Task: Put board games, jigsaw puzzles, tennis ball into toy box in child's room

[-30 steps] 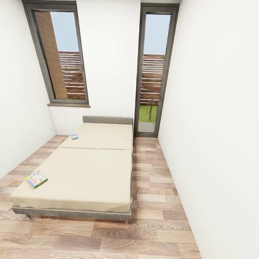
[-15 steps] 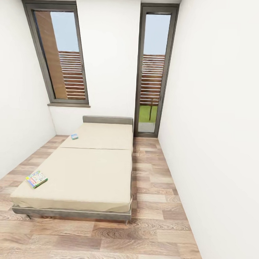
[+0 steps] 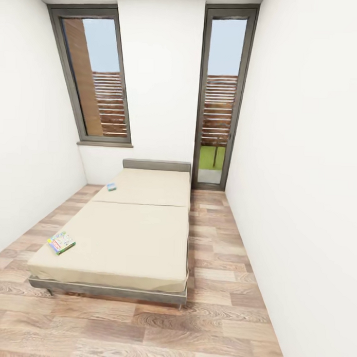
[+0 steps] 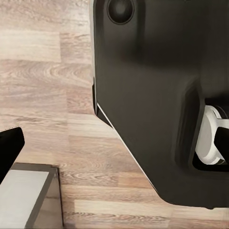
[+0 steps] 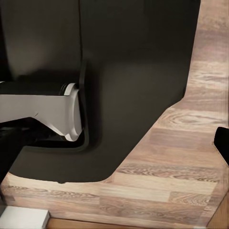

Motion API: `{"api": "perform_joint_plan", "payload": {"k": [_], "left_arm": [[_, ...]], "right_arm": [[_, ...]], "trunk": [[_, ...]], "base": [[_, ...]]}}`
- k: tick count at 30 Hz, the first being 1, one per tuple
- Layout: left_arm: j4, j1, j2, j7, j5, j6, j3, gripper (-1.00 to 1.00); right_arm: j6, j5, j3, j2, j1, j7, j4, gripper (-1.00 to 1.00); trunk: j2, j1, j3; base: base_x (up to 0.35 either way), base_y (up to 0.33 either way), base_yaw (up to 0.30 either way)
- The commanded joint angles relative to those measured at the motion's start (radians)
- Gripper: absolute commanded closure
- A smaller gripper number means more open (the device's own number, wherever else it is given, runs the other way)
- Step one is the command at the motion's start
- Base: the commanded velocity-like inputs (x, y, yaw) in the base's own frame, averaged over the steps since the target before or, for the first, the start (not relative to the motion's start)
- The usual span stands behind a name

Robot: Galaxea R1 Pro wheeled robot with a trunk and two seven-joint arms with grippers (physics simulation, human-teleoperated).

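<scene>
White walls and a wood-plank floor (image 3: 221,283) frame the bed (image 3: 140,234). One multicoloured board game (image 3: 61,242) lies at its near left corner, a small blue one (image 3: 112,187) far left beside the headboard. Neither tool's state can be told.

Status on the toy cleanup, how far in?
Nothing looks done. Two board games lie on the bed: the multicoloured game near its foot corner and the small blue game near the headboard. Nothing is in hand in these views. Left: both pickups, plus whatever waits at the table and toy box.
</scene>
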Motion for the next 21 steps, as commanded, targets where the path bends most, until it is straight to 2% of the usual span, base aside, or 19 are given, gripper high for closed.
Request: {"api": "perform_joint_plan", "payload": {"k": [1, 21], "left_arm": [[0.0, 0.0, 0.0, 0.0, 0.0, -0.003, 0.0, -1.0], [0.0, -0.001, 0.0, 0.0, -0.002, -0.005, 0.0, -1.0]], "right_arm": [[0.001, 0.001, 0.0, 0.0, 0.0, 0.0, 0.0, -1.0], [0.001, 0.005, 0.002, 0.0, 0.0, 0.0, 0.0, -1.0]], "trunk": [[-0.002, 0.001, -0.002], [-0.002, 0.001, -0.002]], "base": [[0.0, 0.0, 0.261], [0.0, 0.0, 0.271]]}}
